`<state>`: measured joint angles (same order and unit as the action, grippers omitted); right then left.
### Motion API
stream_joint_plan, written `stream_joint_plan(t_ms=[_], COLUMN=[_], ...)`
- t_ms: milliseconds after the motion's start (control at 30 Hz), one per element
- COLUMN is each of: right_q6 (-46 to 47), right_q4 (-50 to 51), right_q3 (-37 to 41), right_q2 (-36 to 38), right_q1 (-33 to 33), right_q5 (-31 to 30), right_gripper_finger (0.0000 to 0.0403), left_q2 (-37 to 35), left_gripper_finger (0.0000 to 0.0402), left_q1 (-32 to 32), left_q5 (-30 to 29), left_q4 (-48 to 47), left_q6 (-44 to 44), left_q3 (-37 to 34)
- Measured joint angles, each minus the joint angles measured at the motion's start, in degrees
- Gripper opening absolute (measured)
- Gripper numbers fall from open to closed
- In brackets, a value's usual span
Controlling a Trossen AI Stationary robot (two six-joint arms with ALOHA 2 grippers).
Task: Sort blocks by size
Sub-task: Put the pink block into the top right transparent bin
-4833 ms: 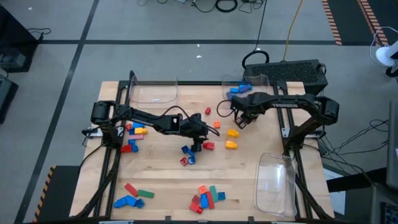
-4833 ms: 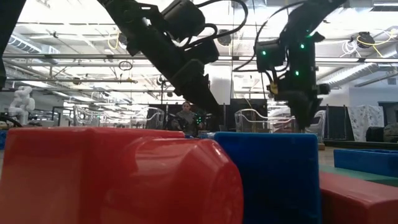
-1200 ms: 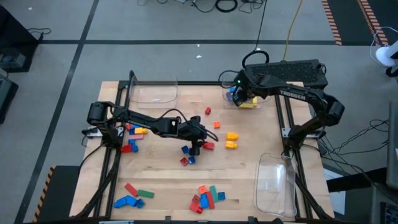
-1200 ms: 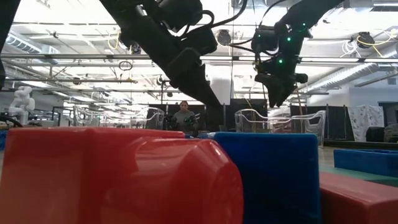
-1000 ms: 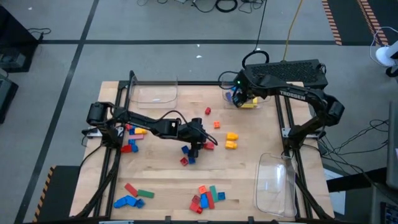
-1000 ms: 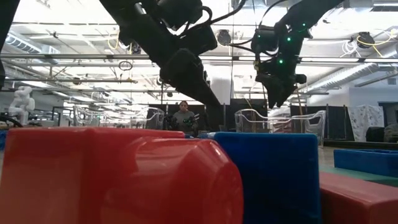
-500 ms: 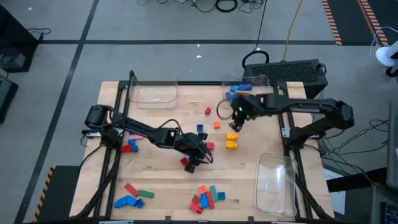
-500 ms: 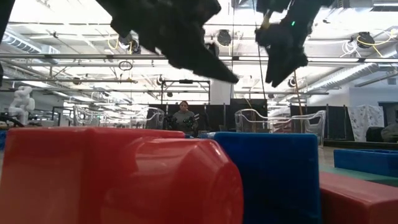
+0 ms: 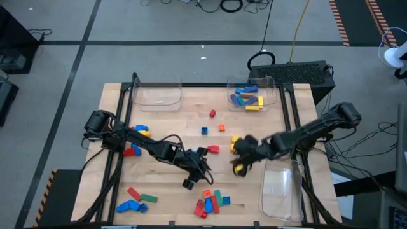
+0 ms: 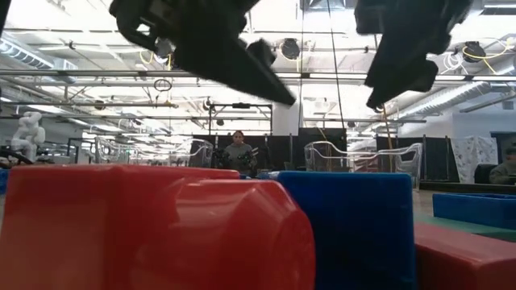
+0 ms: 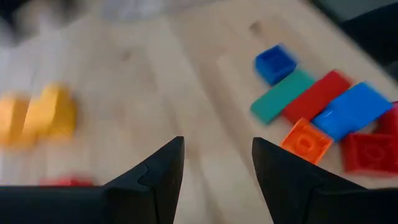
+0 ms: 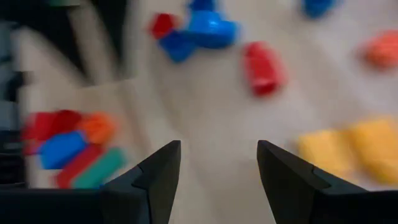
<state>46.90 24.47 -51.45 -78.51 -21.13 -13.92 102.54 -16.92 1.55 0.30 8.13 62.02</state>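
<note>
Hovering mid-table w/ fingers parted and empty, left gripper [image 9: 189, 183] sits just above the front block pile [image 9: 212, 201], right gripper [image 9: 240, 166], also apart and empty, by two yellow blocks [image 9: 236, 141], more blocks in the far tray [image 9: 250, 94].

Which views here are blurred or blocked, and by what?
Both wrist views are smeared: the yellow blocks and the red block lack edges. In the low view, a red block and blue block fill the foreground, and bright ceiling lights silhouette the arms. The high view is sharp.
</note>
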Motion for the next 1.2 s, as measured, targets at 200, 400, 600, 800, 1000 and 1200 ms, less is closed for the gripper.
stream_joint_plan(t_ms=[200, 400, 600, 800, 1000, 1200], right_q6=[3.69, 7.83, 9.43, 7.88, 4.54, 1.27], right_q4=[-11.55, -14.68, -21.0, -29.42, -37.29, -40.58], right_q3=[0.73, 0.73, 0.73, 0.71, 0.71, 0.71], right_q2=[-6.59, -12.93, -19.11, -23.97, -26.98, -27.18], right_q1=[-6.61, -9.42, -10.03, -10.03, -9.93, -9.61], right_q5=[-6.72, -14.43, -17.66, -17.67, -17.74, -18.11], right_gripper_finger=[0.0196, 0.0196, 0.0196, 0.0196, 0.0196, 0.0196], left_q2=[-1.36, -7.77, -20.95, -28.94, -29.55, -28.5], left_gripper_finger=[0.0191, 0.0191, 0.0191, 0.0191, 0.0191, 0.0191], left_q1=[-1.42, -3.74, 0.47, 5.93, 10.9, 16.08], left_q5=[-9.65, -15.36, -12.48, -11.07, -8.6, -8.86], left_q4=[-20.65, -45.07, -54.24, -58.43, -58.92, -60.43], left_q6=[-16.39, -27.01, -31.4, -29.93, -30.24, -33.16], left_q3=[0.0, -3.55, -11.63, -19.53, -23.18, -23.28])
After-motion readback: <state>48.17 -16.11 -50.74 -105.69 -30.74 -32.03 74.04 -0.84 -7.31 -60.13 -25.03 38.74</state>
